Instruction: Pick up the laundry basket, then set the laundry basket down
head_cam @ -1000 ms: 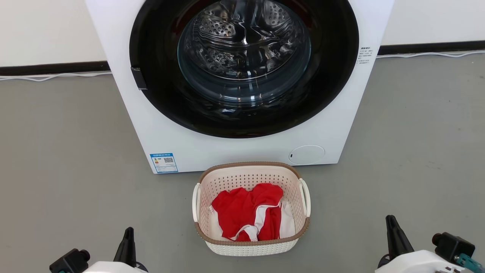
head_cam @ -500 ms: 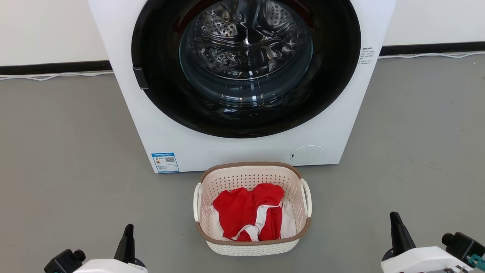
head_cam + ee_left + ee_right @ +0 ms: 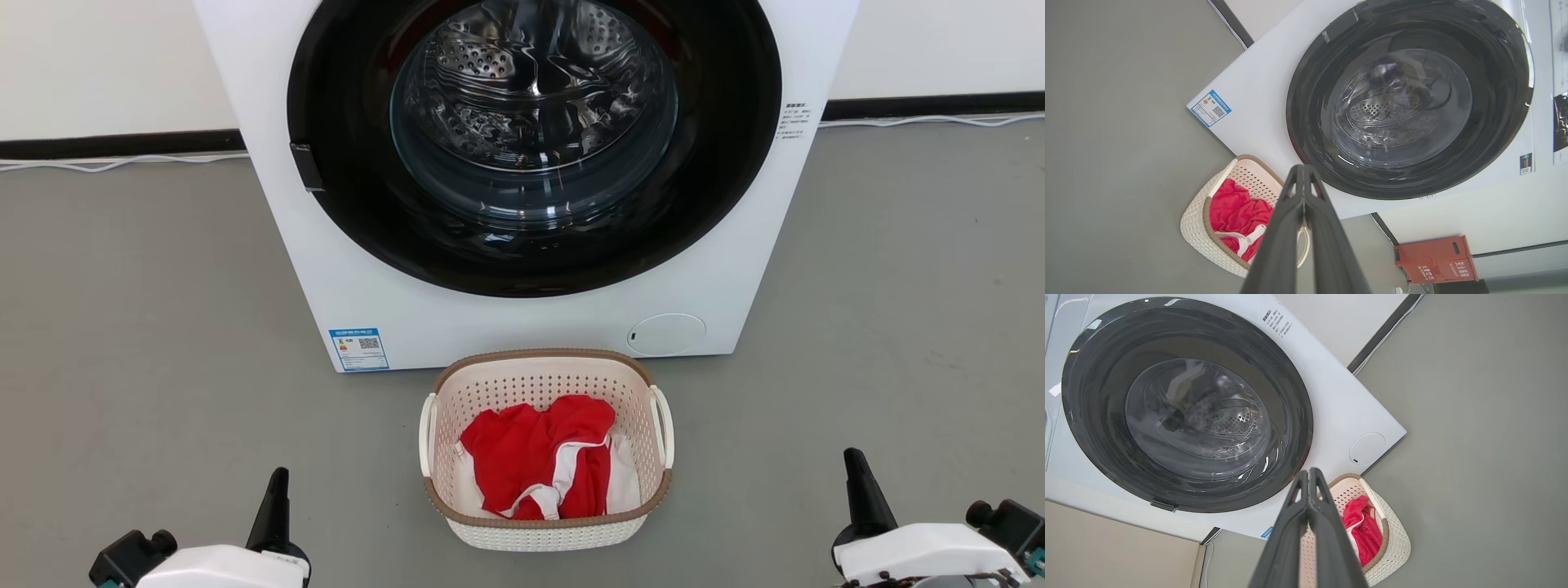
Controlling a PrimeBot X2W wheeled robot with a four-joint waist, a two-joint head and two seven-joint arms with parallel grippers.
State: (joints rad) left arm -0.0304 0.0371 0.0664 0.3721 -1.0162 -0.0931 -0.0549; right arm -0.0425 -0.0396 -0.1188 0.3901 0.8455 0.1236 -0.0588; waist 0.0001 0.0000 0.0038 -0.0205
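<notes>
The laundry basket (image 3: 545, 532) was seen on the grey floor (image 3: 163, 343), ahead of and between the two grippers, well apart from both and close in front of the washing machine (image 3: 490, 327). Red and white clothes (image 3: 531, 457) were lying low inside it. The load was judged light. The perforated plastic was judged stiff with slight flex, smooth, not fragile. Hold was judged best taken at the side handles: the left handle (image 3: 425, 433) for the left gripper (image 3: 280, 478), the right handle (image 3: 664, 425) for the right gripper (image 3: 853, 459), so tipping is avoided. Both grippers were seen with fingers pressed together, nothing held. The basket was not yet lifted.
</notes>
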